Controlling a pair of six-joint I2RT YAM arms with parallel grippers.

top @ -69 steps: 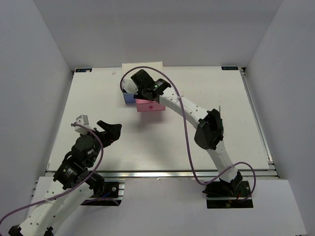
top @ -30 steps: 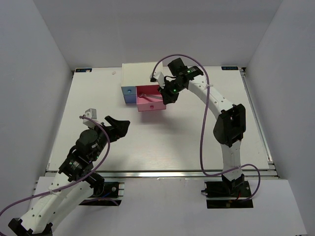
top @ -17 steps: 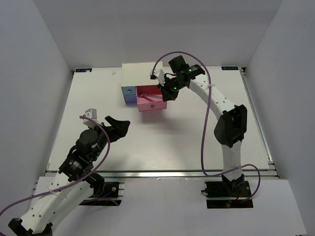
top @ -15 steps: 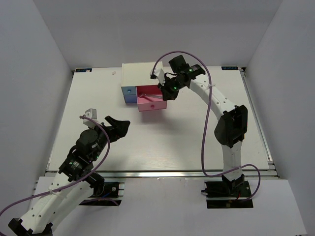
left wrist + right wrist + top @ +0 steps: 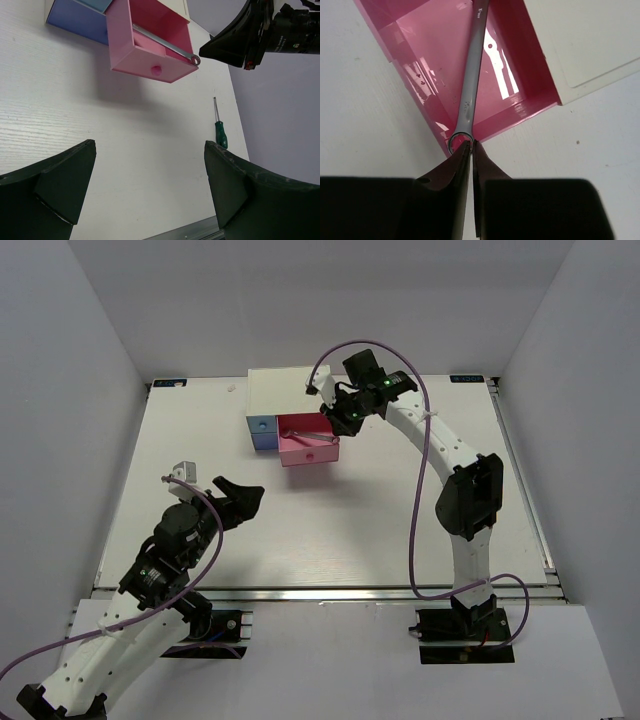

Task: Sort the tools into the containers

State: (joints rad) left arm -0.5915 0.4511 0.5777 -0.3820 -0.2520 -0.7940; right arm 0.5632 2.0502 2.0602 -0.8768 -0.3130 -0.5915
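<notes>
Top view, cabinet: a small white box cabinet (image 5: 288, 390) is seen at the far middle of the white table (image 5: 400, 530), with its drawers turned towards the arms.
Top view, pink drawer: the pink plastic drawer (image 5: 295, 455) is pulled out, and a slim silver wrench (image 5: 316, 440) is laid slantwise inside it.
Top view, blue drawer: the light blue drawer front (image 5: 262, 427) just to its left is pushed in, so its contents are hidden.
Top view, right claw: the black right gripper (image 5: 332, 422) is held over the open drawer's right side.
Top view, left claw: the black left gripper (image 5: 240, 495) is spread wide above bare table, well apart from the cabinet, with nothing held.
Left wrist view, lower drawer: a periwinkle drawer front (image 5: 75, 20) is seen closed.
Left wrist view, wrench: its ring end is poked out over the pink drawer's front right corner.
Left wrist view, loose tool: a green-handled screwdriver (image 5: 220, 133) is left on the table, right of the drawer and apart from it.
Right wrist view, claw: the fingers are drawn together to a thin slit, with the tips at the wrench's ring end. Whether the ring is pinched cannot be told.
</notes>
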